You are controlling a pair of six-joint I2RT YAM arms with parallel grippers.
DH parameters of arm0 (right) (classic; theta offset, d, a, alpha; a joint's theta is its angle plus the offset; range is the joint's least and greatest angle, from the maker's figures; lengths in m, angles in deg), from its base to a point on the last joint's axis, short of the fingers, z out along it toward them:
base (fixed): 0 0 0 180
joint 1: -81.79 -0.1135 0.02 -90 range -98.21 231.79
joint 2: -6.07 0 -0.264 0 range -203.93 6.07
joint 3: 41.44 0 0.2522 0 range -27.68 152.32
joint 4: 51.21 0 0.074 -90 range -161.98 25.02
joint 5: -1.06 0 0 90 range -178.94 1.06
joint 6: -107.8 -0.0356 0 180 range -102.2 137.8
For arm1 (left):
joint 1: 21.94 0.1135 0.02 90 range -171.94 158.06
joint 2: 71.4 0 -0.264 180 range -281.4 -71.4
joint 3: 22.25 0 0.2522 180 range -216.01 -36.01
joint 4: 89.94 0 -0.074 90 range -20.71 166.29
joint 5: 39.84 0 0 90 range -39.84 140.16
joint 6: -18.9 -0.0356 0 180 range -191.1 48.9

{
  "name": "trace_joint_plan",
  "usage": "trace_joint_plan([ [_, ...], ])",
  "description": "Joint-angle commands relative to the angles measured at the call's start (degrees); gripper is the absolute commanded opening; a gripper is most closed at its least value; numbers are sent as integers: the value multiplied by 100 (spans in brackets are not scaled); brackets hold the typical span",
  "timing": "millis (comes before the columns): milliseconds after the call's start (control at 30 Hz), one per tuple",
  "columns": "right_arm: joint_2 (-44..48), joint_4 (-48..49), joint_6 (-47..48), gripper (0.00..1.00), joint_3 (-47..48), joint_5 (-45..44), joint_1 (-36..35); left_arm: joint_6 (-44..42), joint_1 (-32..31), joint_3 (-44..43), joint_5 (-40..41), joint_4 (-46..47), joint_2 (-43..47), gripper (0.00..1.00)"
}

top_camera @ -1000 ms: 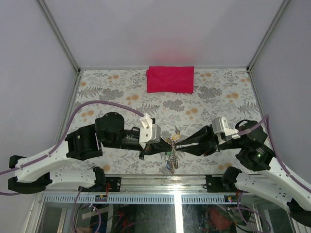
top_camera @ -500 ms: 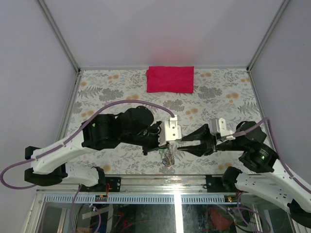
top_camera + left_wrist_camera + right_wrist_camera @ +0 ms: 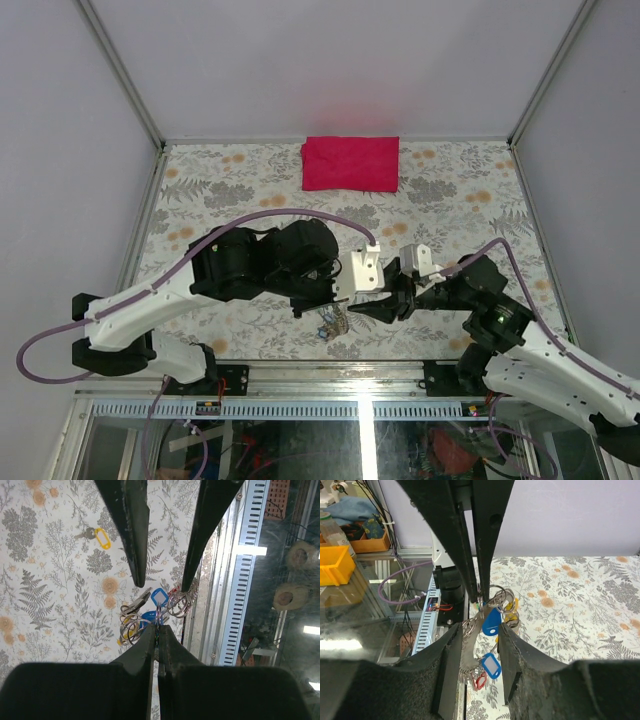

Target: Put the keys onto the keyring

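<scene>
My left gripper [image 3: 157, 630] is pinched tight on the keyring [image 3: 158, 614] with the threaded keys [image 3: 159, 598] hanging below, tip to tip with my right gripper [image 3: 163, 586], jaws apart, which I judge nearer the loose yellow-tagged key [image 3: 97, 536] on the table beyond.
</scene>
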Motion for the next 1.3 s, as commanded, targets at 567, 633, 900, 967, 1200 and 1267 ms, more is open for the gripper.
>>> trace_joint_plan([
  [567,-685,1638,-473,40,-32,533,9,-93,-83,-193,29,-96,-16,0],
  [633,-752,1696,-491,39,-25,566,7,-93,-81,-184,23,-78,5,0],
  [900,-924,1764,-542,33,16,652,5,-93,-84,-150,14,-54,43,0],
  [967,-950,1764,-541,29,31,659,5,-93,-90,-150,7,-50,48,0],
  [1200,-979,1747,-536,25,42,662,6,-84,-91,-123,8,11,107,0],
  [1267,-996,1736,-530,24,60,662,6,-90,-87,-128,1,28,104,0],
])
